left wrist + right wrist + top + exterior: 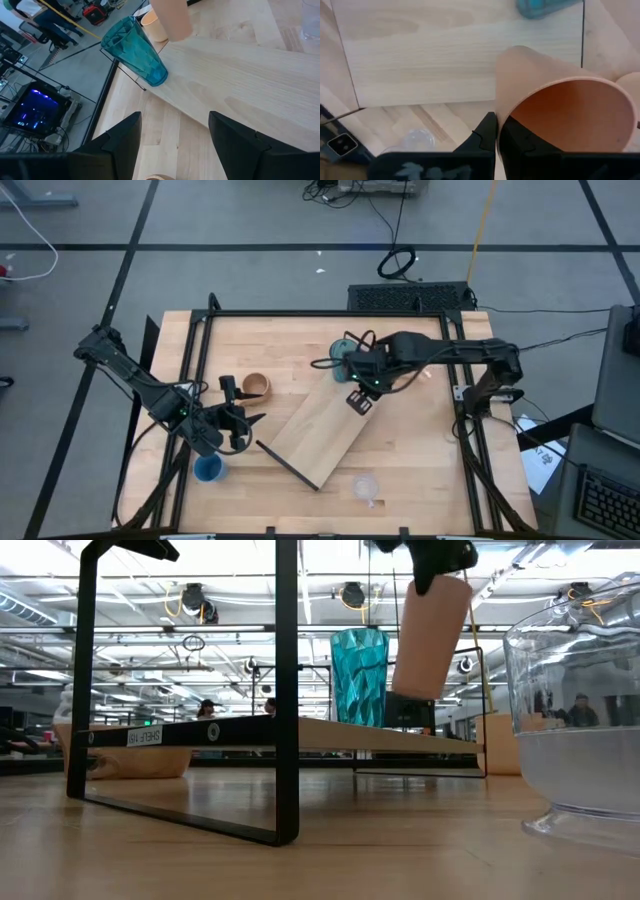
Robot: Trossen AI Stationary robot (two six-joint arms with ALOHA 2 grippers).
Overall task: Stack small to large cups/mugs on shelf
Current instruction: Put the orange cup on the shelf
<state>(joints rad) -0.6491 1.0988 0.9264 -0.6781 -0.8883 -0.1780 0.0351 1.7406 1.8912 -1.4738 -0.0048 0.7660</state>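
Note:
The light-wood shelf lies slantwise on the table, raised on black rails. A teal tumbler stands upright on its far end. My right gripper hangs over the shelf near the tumbler, shut on an orange cup. A second orange cup stands beyond the shelf's far end. A tan mug, a blue cup and a clear cup stand on the table. My left gripper waits open at the left, between mug and blue cup. My right gripper has the orange cup by its rim, one finger inside the cup and one outside against its wall. The fingers come from above, pointing down. The cup hangs below them mouth up, slightly tilted, its base clear above the shelf.
Black frame rails run along the table's left, far and right sides. The shelf's near black end rail stands between the blue cup and the clear cup. Bare shelf board lies on the near side of the tumbler.

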